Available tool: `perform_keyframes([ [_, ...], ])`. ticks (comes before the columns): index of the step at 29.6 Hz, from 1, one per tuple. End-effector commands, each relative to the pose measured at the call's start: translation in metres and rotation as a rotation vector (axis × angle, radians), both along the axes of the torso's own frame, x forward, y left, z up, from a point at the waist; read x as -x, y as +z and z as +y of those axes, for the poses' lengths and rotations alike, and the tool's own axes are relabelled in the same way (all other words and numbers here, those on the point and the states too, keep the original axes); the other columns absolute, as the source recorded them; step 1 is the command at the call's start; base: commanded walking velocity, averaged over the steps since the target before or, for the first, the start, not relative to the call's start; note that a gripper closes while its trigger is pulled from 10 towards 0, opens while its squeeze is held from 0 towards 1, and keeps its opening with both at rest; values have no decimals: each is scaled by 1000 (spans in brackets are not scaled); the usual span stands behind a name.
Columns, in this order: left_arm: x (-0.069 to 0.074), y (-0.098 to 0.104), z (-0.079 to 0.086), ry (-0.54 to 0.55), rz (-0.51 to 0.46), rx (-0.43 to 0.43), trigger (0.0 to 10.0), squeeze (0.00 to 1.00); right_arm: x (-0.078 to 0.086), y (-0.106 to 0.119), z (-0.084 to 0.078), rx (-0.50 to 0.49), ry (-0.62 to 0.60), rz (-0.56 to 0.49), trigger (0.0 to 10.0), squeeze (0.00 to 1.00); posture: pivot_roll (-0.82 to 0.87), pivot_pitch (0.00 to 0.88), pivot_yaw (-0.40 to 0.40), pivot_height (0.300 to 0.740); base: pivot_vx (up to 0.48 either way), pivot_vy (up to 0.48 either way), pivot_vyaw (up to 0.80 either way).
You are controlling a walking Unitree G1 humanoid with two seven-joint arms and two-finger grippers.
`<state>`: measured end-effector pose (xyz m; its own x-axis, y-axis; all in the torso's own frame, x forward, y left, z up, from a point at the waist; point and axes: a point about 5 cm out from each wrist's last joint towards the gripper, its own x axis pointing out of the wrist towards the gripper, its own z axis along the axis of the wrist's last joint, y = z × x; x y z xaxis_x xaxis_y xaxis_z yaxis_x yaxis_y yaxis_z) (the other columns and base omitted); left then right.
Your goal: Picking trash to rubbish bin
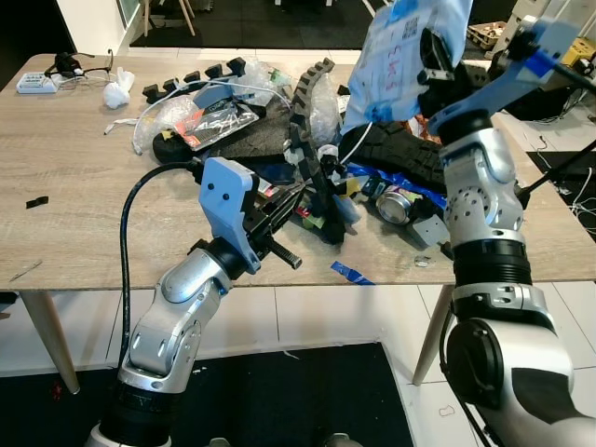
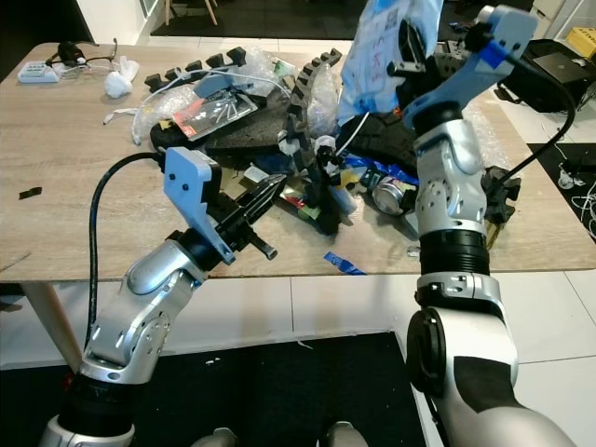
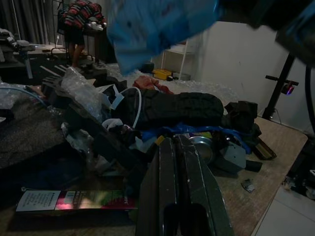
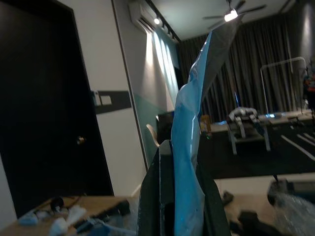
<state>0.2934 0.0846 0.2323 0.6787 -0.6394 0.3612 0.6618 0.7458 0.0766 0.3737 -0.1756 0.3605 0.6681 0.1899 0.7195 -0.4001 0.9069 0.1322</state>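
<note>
I have a worktop (image 1: 84,196) heaped with trash (image 1: 307,158), black tread and wrappers tangled together. My right gripper (image 1: 430,65) is raised above the heap, clamped on a blue plastic bag (image 1: 400,51); it looks light, limp and slick, so I'd keep the pinch on a bunched fold. My left gripper (image 1: 284,207) hovers above the table at the heap's near edge, fingers pressed together, holding nothing. A dented can (image 1: 395,205) lies nearby, stiff enough to grip across its body.
</note>
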Motion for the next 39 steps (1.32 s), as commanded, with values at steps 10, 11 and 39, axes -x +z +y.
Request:
perform_keyframes([
  [10,-21,-14,65,532,67,32,10000,0,29,-24,22,252,129,36,0,0,-10,157,-44,740,0,0,0],
  [11,-21,-16,71,581,77,17,10000,0,31,-29,23,296,104,35,0,0,-10,157,-44,740,0,0,0],
  [39,-9,-1,89,799,-30,57,10000,0,48,-68,35,526,-152,29,10000,0,4,151,-57,740,0,0,-162],
])
